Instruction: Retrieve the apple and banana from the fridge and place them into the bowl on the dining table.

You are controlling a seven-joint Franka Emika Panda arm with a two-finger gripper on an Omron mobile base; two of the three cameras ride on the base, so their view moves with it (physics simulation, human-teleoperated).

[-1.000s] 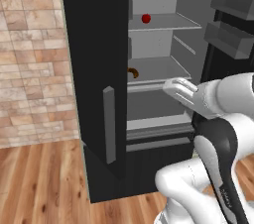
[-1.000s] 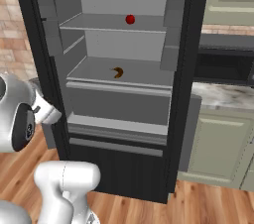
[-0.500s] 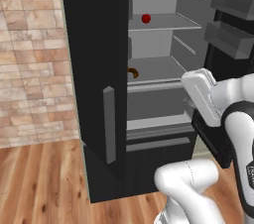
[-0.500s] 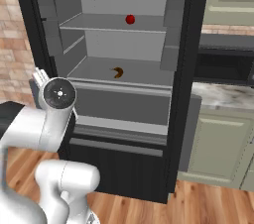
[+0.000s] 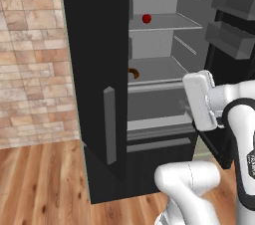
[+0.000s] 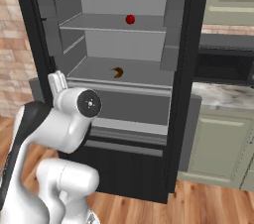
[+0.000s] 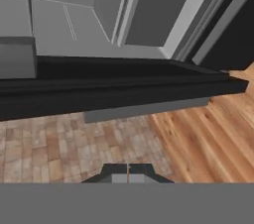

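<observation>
Swinging the arm up and round over the last second, I've brought the hand level with the fridge (image 6: pixel 191 69) opening; the gripper (image 7: pixel 128 177) is closed on nothing, so no fruit is picked yet. I see the apple (image 5: pixel 146 18) on the upper shelf and the banana (image 6: pixel 118 72) on the shelf below, both inside the open fridge. I judge the left door (image 5: pixel 94 69) crowds my reach.

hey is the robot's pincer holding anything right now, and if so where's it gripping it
Nothing is held. The pincer is shut with nothing between its tips. The apple and the banana lie on shelves inside the open fridge.
</observation>
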